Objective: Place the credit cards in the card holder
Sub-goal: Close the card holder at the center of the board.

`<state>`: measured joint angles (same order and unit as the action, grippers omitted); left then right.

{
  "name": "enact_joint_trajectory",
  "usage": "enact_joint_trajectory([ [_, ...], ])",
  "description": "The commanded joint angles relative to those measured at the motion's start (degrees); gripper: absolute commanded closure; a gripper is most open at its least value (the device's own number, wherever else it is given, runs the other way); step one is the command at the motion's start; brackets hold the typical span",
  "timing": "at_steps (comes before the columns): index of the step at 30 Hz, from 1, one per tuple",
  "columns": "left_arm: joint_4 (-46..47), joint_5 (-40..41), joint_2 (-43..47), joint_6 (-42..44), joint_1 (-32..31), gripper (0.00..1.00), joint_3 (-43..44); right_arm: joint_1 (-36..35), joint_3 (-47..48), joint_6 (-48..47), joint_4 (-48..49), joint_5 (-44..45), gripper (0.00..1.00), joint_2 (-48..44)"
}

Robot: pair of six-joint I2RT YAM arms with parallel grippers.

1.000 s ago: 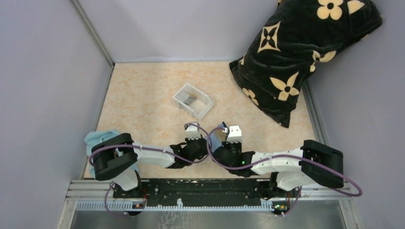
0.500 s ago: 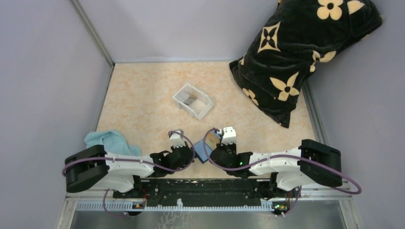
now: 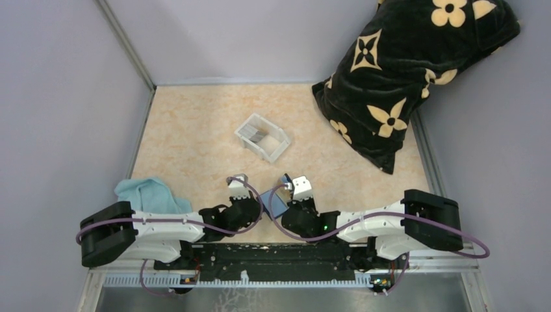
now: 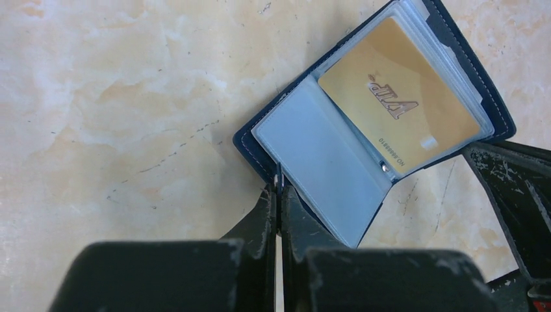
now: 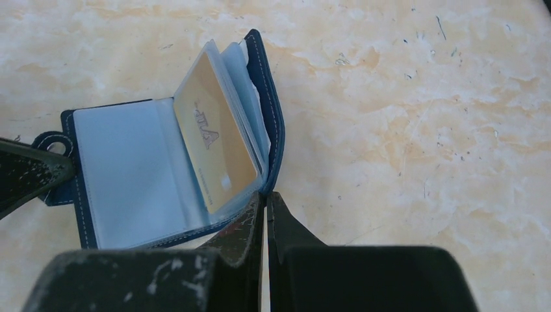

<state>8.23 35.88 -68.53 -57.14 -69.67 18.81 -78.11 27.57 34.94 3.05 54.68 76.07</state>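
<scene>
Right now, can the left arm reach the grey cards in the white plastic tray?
Probably not yet: the left gripper is shut on the navy-blue folding wallet. Nothing stands between it and the white plastic tray.

1. I see the wallet (image 4: 325, 169) open on the table (image 3: 195, 130), between the left gripper (image 4: 278, 188) and the right gripper (image 5: 265, 198).
2. A card (image 4: 397, 112) sits inside it.
3. Tray (image 3: 243, 129) behind; cloth (image 3: 146, 193) left; pillow (image 3: 409, 71) far right.

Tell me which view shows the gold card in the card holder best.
The left wrist view: the gold card faces the camera flat, print readable. The right wrist view shows it tilted. The top view shows only the tiny card holder.
</scene>
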Motion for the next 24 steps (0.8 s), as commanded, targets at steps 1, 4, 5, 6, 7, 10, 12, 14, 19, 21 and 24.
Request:
enact_joint_trajectory([
  [1,-1.0,2.3,0.6,1.9,-0.2,1.0,2.7,-2.1,2.9,-4.8,5.7,1.7,1.0,0.4],
  [4,-1.2,3.1,1.0,2.5,-0.2,1.0,3.9,-3.5,3.1,-7.0,7.7,1.9,1.0,0.8],
  [5,-1.4,3.4,1.0,2.7,-0.1,1.0,4.3,-4.0,3.2,-7.8,8.3,1.8,1.0,1.1],
  [6,-1.6,3.6,1.0,2.9,-0.2,1.0,4.7,-4.8,3.5,-8.4,8.7,1.8,1.0,1.5],
  [7,-1.9,3.8,1.0,2.9,-0.1,1.0,5.2,-5.1,3.8,-9.2,9.2,1.9,1.0,2.0],
  [10,-2.2,4.3,0.5,3.3,-0.1,1.0,6.1,-6.9,5.0,-11.1,10.2,1.9,1.0,4.2],
  [12,-2.2,4.4,0.0,3.2,0.1,1.0,6.4,-7.7,5.7,-11.6,10.6,1.2,1.0,5.4],
  [14,-2.6,4.3,-0.7,2.9,0.2,1.0,6.6,-8.6,5.9,-12.2,11.5,0.4,1.0,6.4],
  [19,-4.7,4.6,-2.2,0.3,0.5,1.0,6.8,-10.7,6.9,-12.6,12.9,-1.7,1.0,9.4],
  [21,-5.0,4.8,-2.3,-0.7,0.4,1.0,6.4,-11.4,7.1,-12.9,13.7,-2.6,1.0,10.6],
  [24,-5.2,5.3,-2.4,-2.2,0.4,1.0,5.2,-11.8,7.6,-13.0,14.3,-4.1,1.0,12.2],
])
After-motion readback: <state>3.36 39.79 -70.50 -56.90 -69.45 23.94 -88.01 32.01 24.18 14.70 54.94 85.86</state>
